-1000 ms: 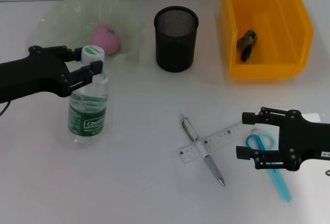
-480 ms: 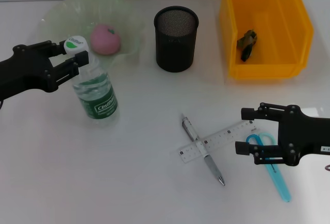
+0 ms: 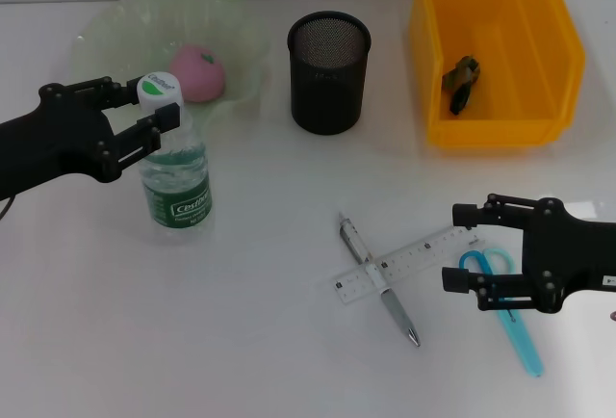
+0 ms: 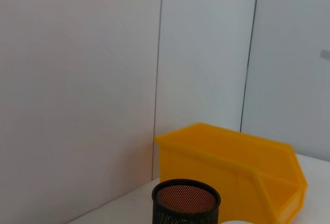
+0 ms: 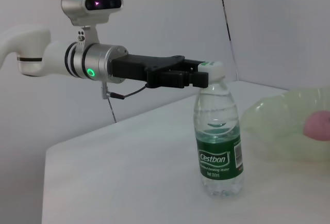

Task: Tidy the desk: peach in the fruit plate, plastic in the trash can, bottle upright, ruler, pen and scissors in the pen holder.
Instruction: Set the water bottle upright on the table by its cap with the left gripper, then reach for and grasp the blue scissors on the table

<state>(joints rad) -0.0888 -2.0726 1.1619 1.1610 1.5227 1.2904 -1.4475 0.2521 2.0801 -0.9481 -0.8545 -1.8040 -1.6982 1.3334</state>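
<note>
The left gripper (image 3: 152, 113) is clamped on the white cap of the bottle (image 3: 175, 182), which stands almost upright on the desk (image 3: 269, 341) just in front of the fruit plate (image 3: 115, 28), while the right gripper (image 3: 469, 248) hovers, fingers apart, over the scissors (image 3: 510, 317).
</note>
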